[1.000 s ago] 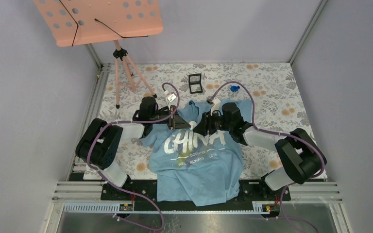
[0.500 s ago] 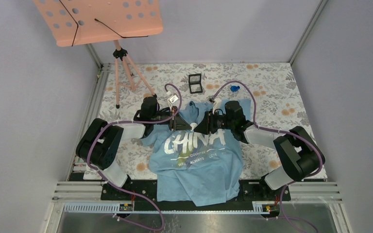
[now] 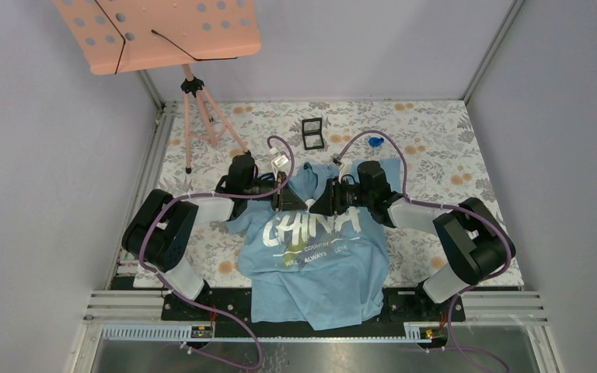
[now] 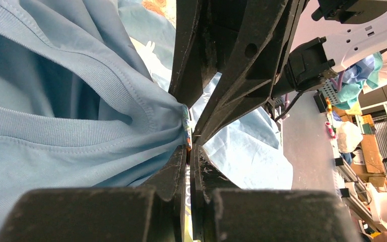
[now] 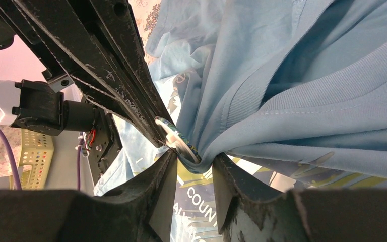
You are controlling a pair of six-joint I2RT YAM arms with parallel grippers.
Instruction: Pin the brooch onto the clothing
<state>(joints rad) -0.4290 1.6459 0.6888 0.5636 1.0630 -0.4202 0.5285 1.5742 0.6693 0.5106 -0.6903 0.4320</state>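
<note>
R claw [image 3: 315,203] nearer, shirt [image 3: 320,263] in way.

The clothing [image 3: 315,264], a light blue T-shirt with white "CHINA" lettering and a yellow-green streak, lies face up at lower centre of the top view, its hem toward the bottom of the frame. Its collar area is gathered into a raised pinch at mid-frame. The brooch [image 5: 177,140], a small pale round disc, stands on edge against that pinch, clamped by the left hand [image 4: 189,148]. The right hand [image 5: 191,164] is closing on the bunched fabric.
</note>
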